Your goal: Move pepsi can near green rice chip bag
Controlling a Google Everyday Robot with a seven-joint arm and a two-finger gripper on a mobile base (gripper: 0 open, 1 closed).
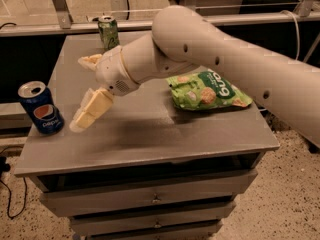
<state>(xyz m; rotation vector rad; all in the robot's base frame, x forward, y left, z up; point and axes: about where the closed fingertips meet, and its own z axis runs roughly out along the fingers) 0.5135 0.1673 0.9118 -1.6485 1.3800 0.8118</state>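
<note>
While the arm (pixel 225 59) reaches in from the right across the grey table (pixel 150 139), I see the gripper (pixel 80 94) over the left half of the top, pointing toward the left edge. Its two pale fingers (pixel 92 109) are spread wide apart and there is nothing between them; one finger angles down toward the tabletop, the other sits higher and further back. I cannot tell whether the lower fingertip touches the surface.

The pepsi can (pixel 41 108) stands upright at the left edge of the table, near the front corner, its logo facing me and its silver top showing. It is just beside the lower fingertip, with a narrow gap between them, and it lies outside the fingers' spread rather than inside it.

The green rice chip bag (pixel 207 90) lies flat on the right half of the table, partly under the arm, well apart from the pepsi can, with the gripper and wrist between the two.

A green can (pixel 108 31) stands upright at the table's back edge, behind the gripper. Below the top I see drawer fronts (pixel 155 199).
</note>
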